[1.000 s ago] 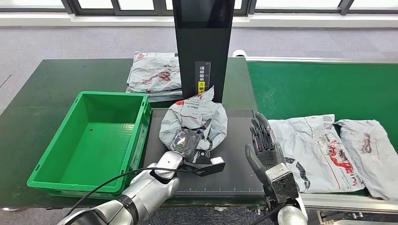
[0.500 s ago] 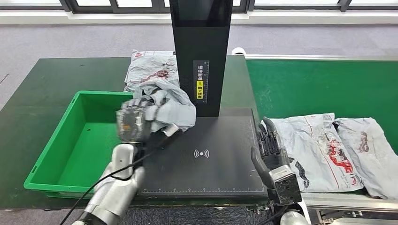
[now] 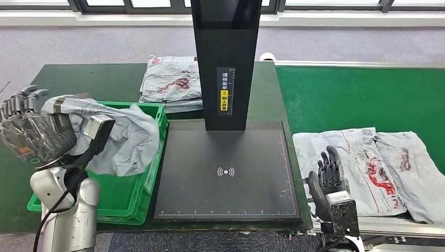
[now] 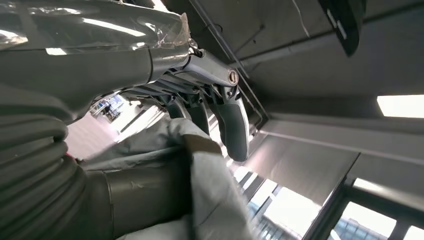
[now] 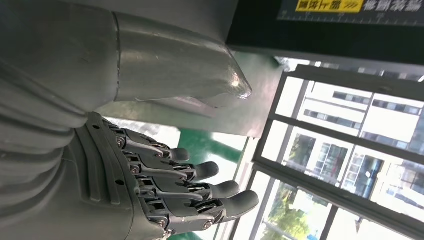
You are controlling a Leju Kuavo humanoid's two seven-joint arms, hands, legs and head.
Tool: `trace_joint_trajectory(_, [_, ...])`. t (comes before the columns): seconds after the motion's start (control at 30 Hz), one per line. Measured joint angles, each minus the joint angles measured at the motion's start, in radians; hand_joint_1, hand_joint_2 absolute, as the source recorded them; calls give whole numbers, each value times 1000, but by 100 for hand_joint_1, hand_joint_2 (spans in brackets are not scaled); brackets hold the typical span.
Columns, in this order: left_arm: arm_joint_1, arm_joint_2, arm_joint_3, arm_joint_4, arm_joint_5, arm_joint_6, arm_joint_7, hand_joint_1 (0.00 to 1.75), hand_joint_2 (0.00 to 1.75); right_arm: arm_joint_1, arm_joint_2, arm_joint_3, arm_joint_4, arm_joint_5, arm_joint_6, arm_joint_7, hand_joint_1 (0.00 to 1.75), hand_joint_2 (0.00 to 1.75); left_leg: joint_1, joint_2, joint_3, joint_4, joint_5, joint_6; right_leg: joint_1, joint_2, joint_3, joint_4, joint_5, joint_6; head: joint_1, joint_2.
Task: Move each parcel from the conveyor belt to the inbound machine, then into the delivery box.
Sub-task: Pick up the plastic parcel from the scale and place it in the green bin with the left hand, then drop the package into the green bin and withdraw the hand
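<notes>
My left hand holds a crumpled grey parcel up over the left part of the green delivery box, and the parcel drapes across the box's right rim. In the left wrist view the parcel lies against the fingers. The inbound machine's black scan plate is bare beneath its black tower. Two flat grey parcels lie on the green conveyor belt. My right hand stands open at the near edge, in front of the left one, its fingers straight and holding nothing.
A stack of grey parcels lies on the dark green table behind the box, left of the tower. The conveyor's metal front rail runs beside my right wrist.
My left hand lifted the parcel off the scan plate and carried it left, over the green box. My right hand drew back and lower, toward the conveyor's near edge.
</notes>
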Motion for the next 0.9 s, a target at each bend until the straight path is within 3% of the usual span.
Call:
trace_joint_trajectory(0.47, [-46,20,14,-84,29,-29,-7,175,175,15,1,-26,-2,2,-4,2,0,175,0,-1,0,0,0,0,0,-1,0,0,0,0,0,0])
trace_joint_trajectory(0.5, [-60,25,14,-81,35,-48,-5,166,175,15,1,-26,-2,2,-7,3,0,175,0,-1,0,0,0,0,0,-1,0,0,0,0,0,0])
trace_joint_trajectory(0.53, [-81,33,14,-72,42,-76,0,122,175,17,1,-26,-2,1,-11,4,0,175,0,-1,0,0,0,0,0,-1,0,0,0,0,0,0])
trace_joint_trajectory(0.6, [-135,54,16,-38,61,-150,14,35,87,23,1,-27,-4,1,-19,8,0,175,0,-1,0,0,1,0,0,-1,0,0,1,0,0,0])
trace_joint_trajectory(0.63, [-166,66,17,-10,75,-198,19,0,44,27,1,-27,-6,0,-22,11,0,175,0,-1,0,0,1,0,0,-1,0,0,1,1,0,0])
trace_joint_trajectory(0.67, [-197,78,18,25,95,-248,21,0,0,32,1,-27,-9,0,-24,13,0,175,0,-1,0,0,2,0,0,-1,0,0,1,1,0,0])
trace_joint_trajectory(0.77, [-277,107,18,145,179,-365,6,0,0,49,1,-30,-24,0,-26,17,0,175,0,0,0,0,3,0,0,-1,0,0,2,0,0,0])
trace_joint_trajectory(0.9, [-322,126,18,249,232,-396,-13,0,0,64,2,-37,-36,0,-25,19,0,175,0,2,-1,0,3,-1,0,1,-2,1,4,-1,0,0])
